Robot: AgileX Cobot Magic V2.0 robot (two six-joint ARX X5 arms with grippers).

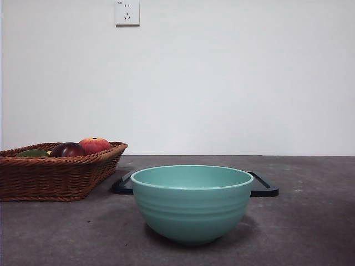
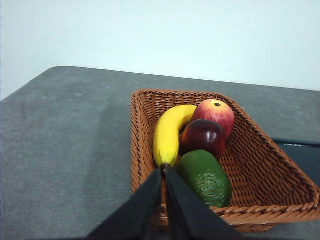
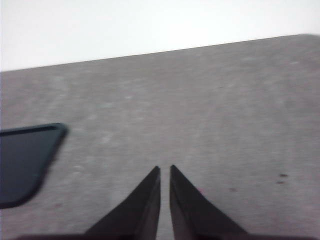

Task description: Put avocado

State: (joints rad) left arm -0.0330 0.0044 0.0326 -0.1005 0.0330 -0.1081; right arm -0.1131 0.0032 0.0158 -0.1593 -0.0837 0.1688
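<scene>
A: How far along is the task judged to be?

B: Nothing is judged done yet. The avocado (image 2: pixel 205 178) is seen lying in the wicker basket (image 2: pixel 260 150), at the near end of the fruit as the left wrist view shows it, touching the dark maroon fruit (image 2: pixel 203 137) and just beside the banana (image 2: pixel 169 134). A red-orange fruit (image 2: pixel 215 113) is set beyond them. In the front view only a sliver of the avocado (image 1: pixel 33 153) is seen above the basket's rim, at the left of the table.

A: And the grippers?

B: The left gripper (image 2: pixel 163 171) is held above the basket's near edge with its jaws pressed together, nothing between them. The right gripper (image 3: pixel 164 169) is held over bare table (image 3: pixel 200 110), jaws likewise together and empty, with the black tray (image 3: pixel 25 160) off to its side.

A: What is left to do?

B: Everything, it is judged: the avocado must be grasped, lifted out and put down. The destination is not named; the teal bowl (image 1: pixel 192 202) at the centre, in front of the tray, is a likely guess.

A: Can any writing be read?

B: No brand or label is seen on the bowl, basket or fruit. A tiny mark on the wall socket (image 1: pixel 127 12) is too small to be read.
</scene>
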